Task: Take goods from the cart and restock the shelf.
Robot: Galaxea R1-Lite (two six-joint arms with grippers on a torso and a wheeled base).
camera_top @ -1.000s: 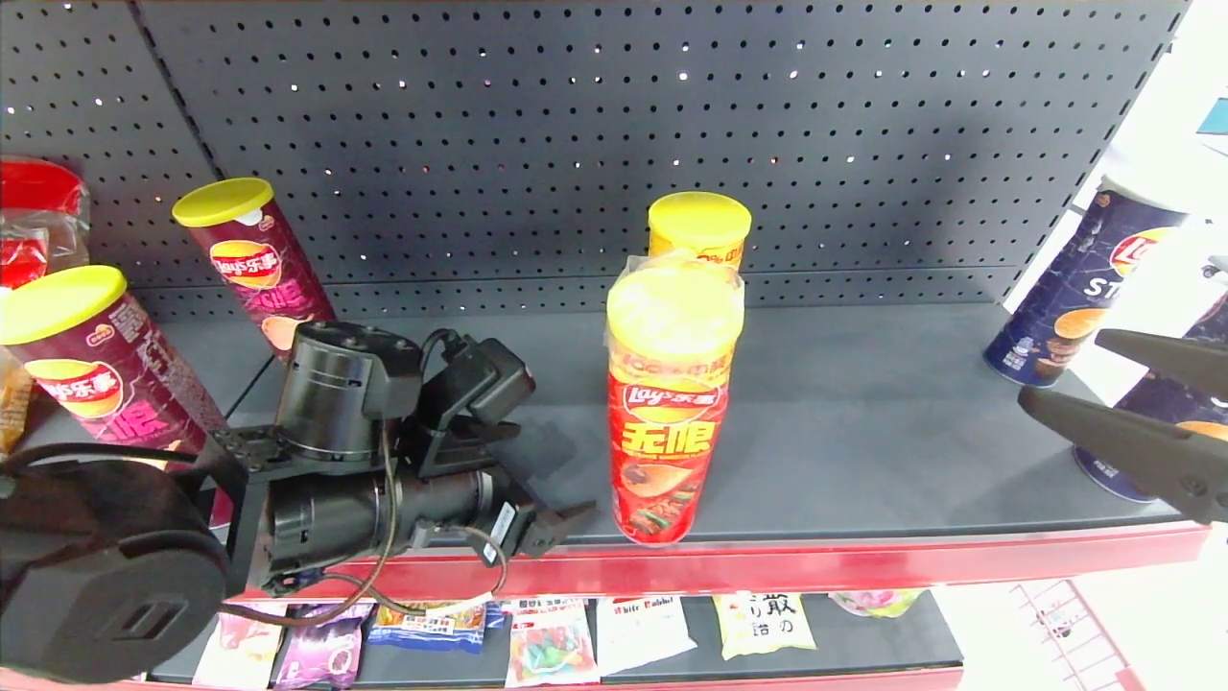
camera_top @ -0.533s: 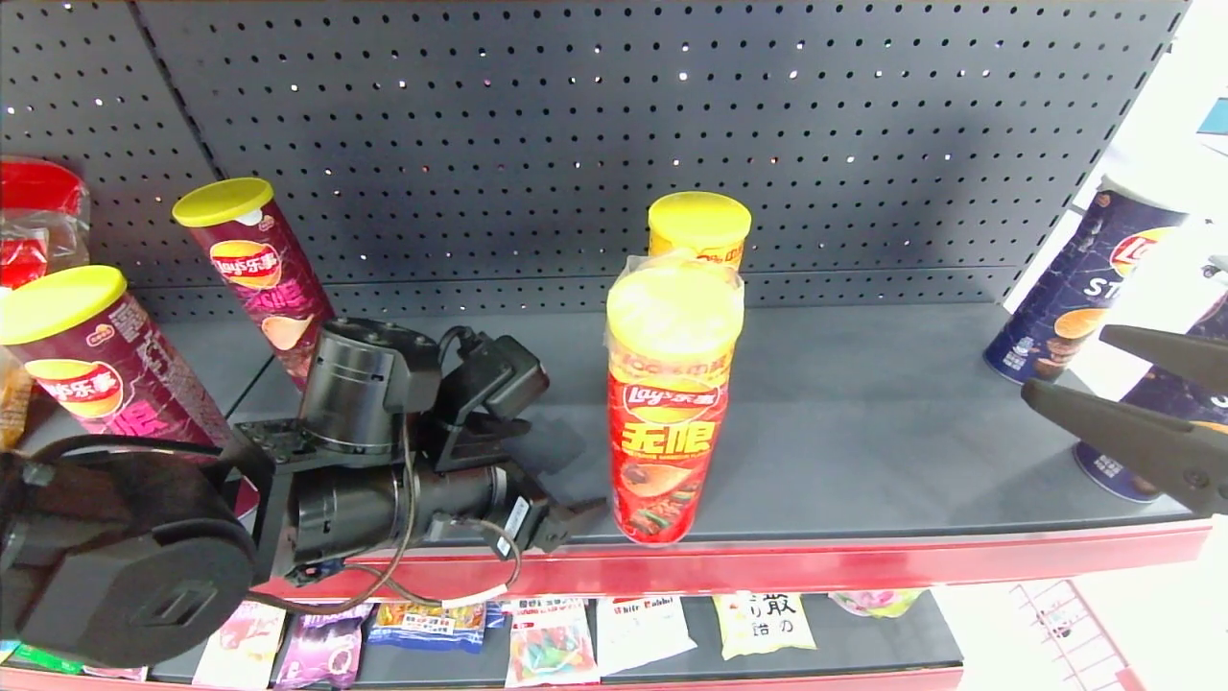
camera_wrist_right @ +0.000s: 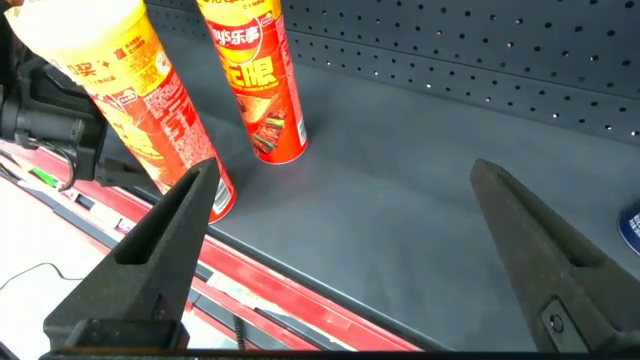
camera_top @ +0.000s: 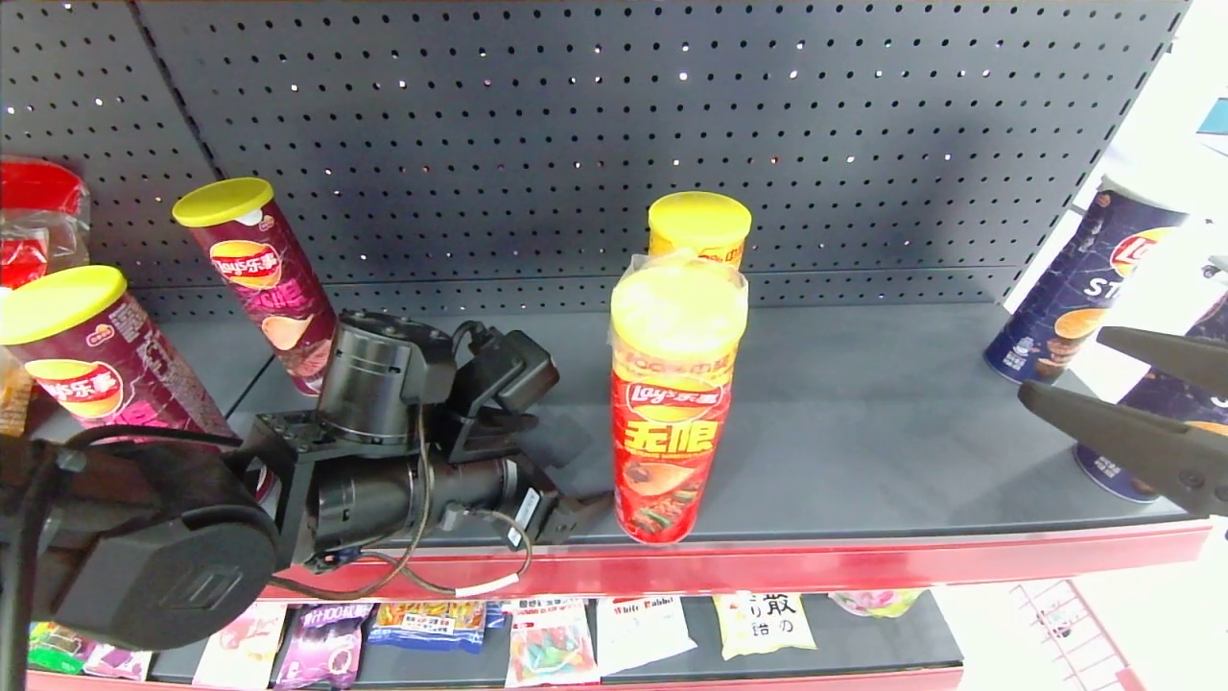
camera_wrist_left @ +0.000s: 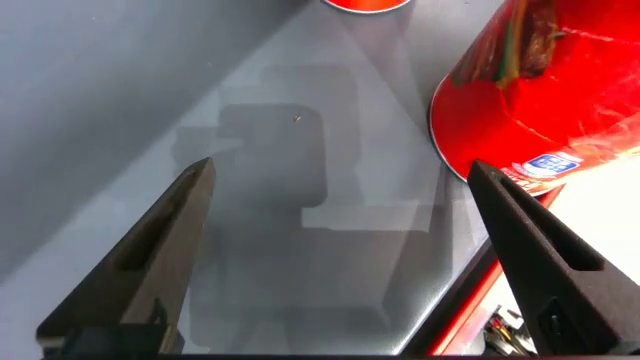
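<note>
Beside the red can (camera_top: 669, 422) on the shelf (camera_top: 863, 432), the left gripper's (camera_wrist_left: 340, 168) fingers (camera_wrist_left: 170, 230) are apart; the right gripper's (camera_wrist_right: 345, 168) too.

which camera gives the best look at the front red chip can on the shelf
The head view: the front red chip can stands whole, lid to base, on the shelf. The left wrist view catches just its bottom end. The right wrist view shows most of its side, with its top cut off.

the rear red can (camera_top: 699, 226) is mostly hidden behind the front red can (camera_top: 675, 403).
</note>
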